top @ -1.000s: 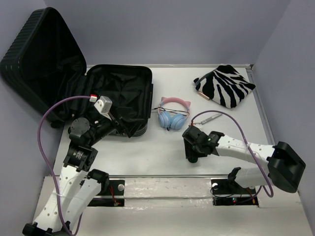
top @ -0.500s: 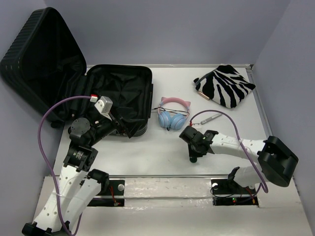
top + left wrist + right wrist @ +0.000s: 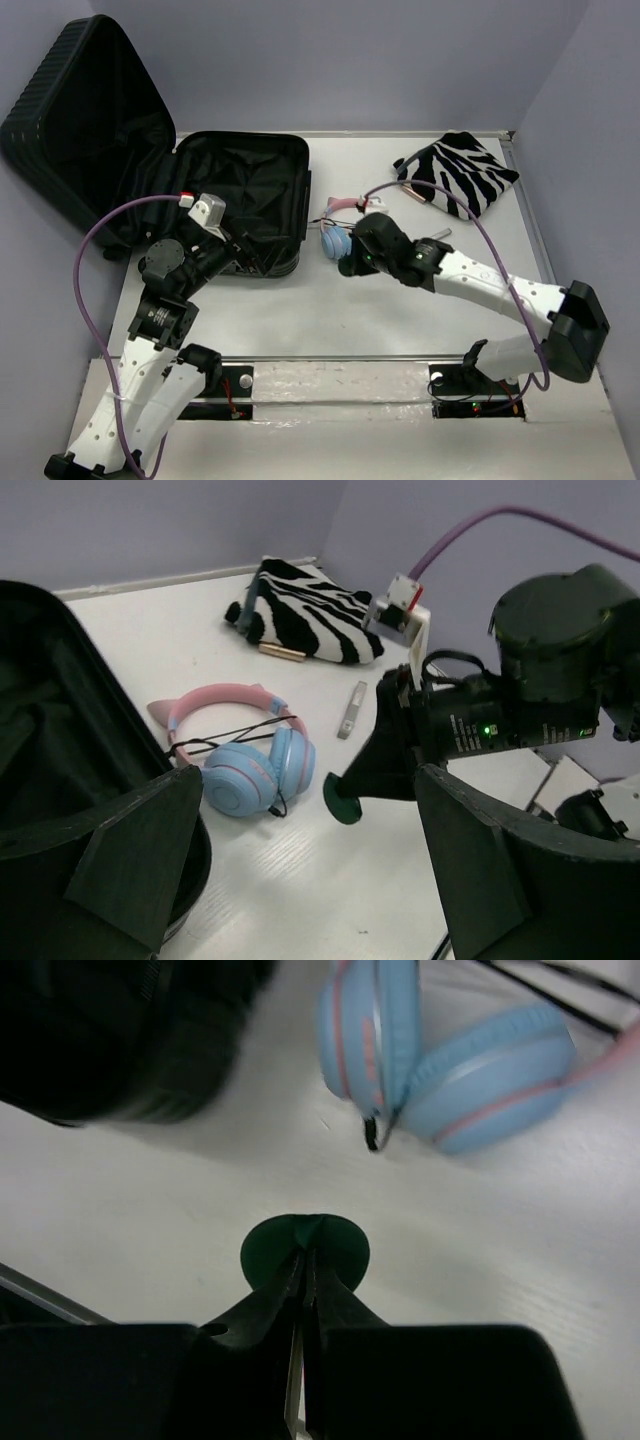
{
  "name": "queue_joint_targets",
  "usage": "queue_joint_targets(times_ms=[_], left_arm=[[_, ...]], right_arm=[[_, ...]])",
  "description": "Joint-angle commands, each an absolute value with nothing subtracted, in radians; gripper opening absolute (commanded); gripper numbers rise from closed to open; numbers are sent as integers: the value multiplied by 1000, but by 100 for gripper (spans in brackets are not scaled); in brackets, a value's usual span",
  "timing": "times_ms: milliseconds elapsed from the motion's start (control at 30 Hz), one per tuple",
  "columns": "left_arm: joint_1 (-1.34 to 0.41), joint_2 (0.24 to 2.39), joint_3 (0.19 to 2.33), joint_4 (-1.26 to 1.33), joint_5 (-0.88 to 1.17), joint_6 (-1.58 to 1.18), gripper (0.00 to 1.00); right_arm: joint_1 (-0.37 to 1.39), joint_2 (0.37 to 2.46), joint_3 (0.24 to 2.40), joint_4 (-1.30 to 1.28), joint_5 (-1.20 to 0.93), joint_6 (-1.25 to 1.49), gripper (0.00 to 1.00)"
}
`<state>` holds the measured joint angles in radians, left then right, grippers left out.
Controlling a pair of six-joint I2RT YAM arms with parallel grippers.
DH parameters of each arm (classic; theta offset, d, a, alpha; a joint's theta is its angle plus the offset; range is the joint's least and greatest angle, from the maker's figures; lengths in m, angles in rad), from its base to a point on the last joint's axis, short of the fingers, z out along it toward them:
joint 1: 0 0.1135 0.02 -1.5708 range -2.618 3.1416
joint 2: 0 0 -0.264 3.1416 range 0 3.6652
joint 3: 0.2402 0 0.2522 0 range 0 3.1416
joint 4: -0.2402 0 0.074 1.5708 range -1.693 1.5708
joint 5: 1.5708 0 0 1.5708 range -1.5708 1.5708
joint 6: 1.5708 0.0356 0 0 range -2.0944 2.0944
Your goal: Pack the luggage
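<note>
Tabletop (image 3: pixel 300 320) (white, between lavender walls (image 3: pixel 350 60)) bears open luggage (image 3: pixel 245 185).

Robot lab test cell: lavender walls (image 3: pixel 380 70) box in a white table (image 3: pixel 300 320), left arm (image 3: pixel 155 318) and right arm (image 3: pixel 490 285) bolted at its near edge, purple cable (image 3: pixel 88 245) exposed.

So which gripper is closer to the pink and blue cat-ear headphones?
Right. The right gripper, shut, sits just short of the pink and blue cat-ear headphones, not touching them. The left gripper, open, is farther off, at the near edge of the black hard-shell luggage.
</note>
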<state>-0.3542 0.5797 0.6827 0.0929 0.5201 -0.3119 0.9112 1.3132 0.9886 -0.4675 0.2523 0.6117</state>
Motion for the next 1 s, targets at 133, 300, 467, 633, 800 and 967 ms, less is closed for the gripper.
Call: queue_joint_targets(times_ms=[133,300,467,633,800,967], left_arm=[[-351,545,749,-52,98,-316,99],[-348,535,759,-75,31,-328,99],[-351,543,758,-69,61,-322,99],[-354,545,756,-60,92,-319,99],[-356,546,755,-52,120,-319,99],[-354,571,753,-46,143,-319,99]], right_arm=[[916,1770,1573,-146,123,414,7],[891,1995,1844,-155,26,451,69],[833,1910,1738,-138,32,485,81],[717,1677,1377,-124,227,506,50],[485,1403,1016,-175,327,592,60],[344,1368,890,-301,426,563,87]])
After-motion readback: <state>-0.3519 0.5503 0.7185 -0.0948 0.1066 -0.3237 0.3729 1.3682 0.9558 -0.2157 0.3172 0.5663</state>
